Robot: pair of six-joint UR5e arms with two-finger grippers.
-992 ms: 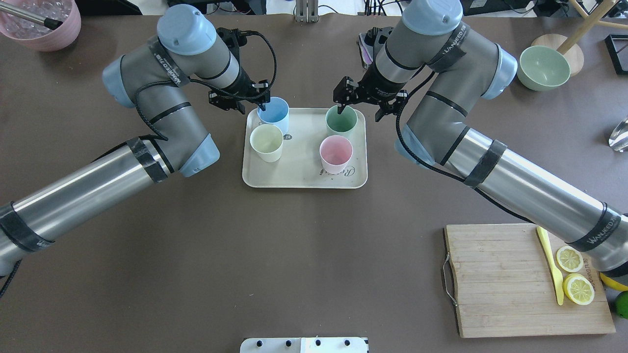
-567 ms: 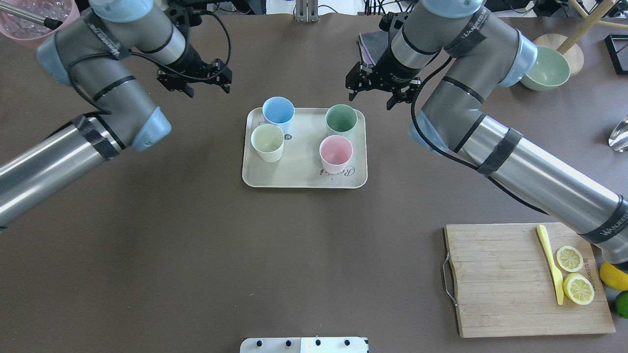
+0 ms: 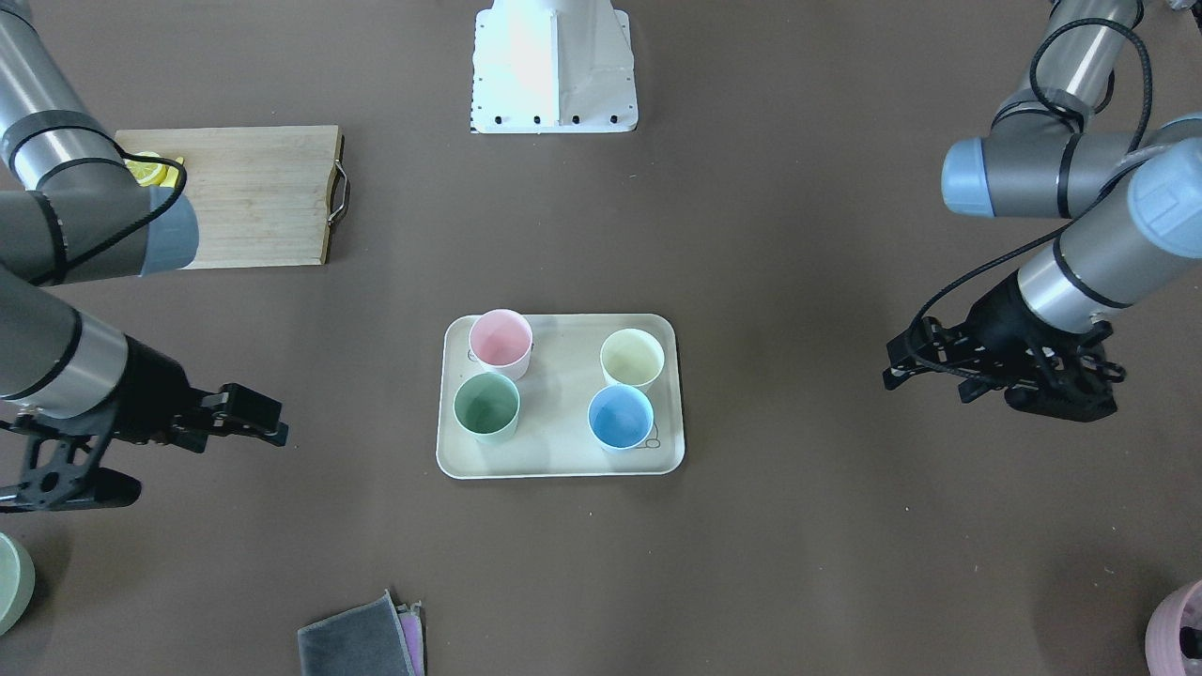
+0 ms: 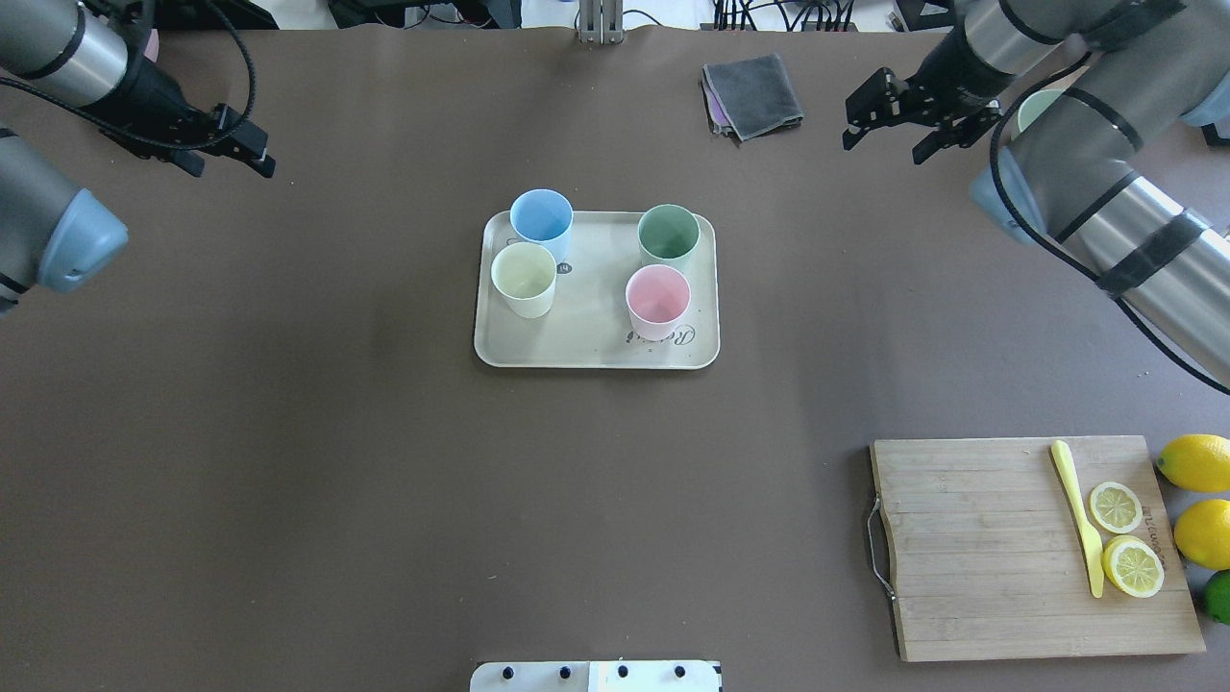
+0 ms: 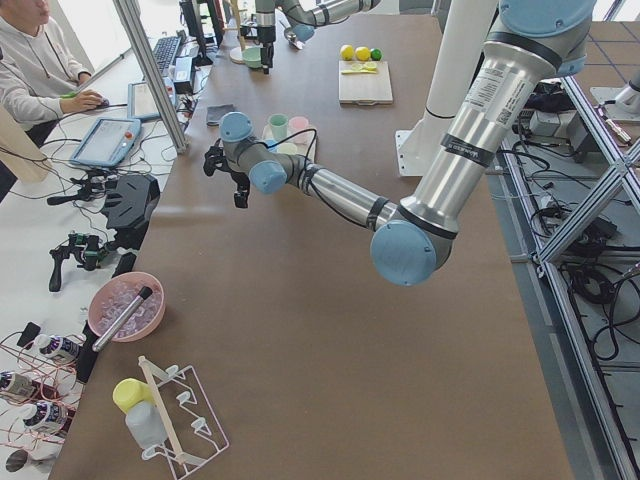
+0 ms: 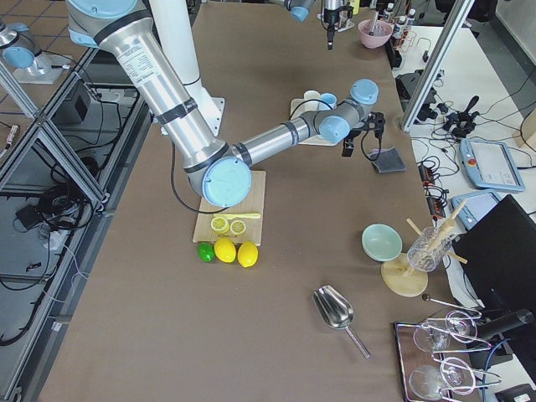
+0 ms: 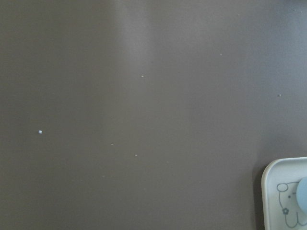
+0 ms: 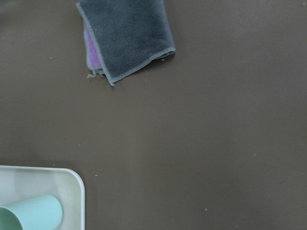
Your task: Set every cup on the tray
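Pink cup (image 4: 658,298), cream cup (image 4: 524,274), green cup (image 4: 669,234) and blue cup (image 4: 542,216) upright on tray (image 4: 591,327), between both claws, well apart from each; left claw (image 4: 231,169) and right claw (image 4: 884,149) spread wide, empty.

You've got bare counter (image 4: 384,432) on every side of the tray (image 4: 591,336); the cups (image 4: 658,298) leave one lane down its middle.

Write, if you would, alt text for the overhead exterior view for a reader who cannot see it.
Four upright cups, the blue cup, cream cup, green cup and pink cup, stand on a central beige tray. The left hand and right hand hang open and empty, well away toward the far corners.
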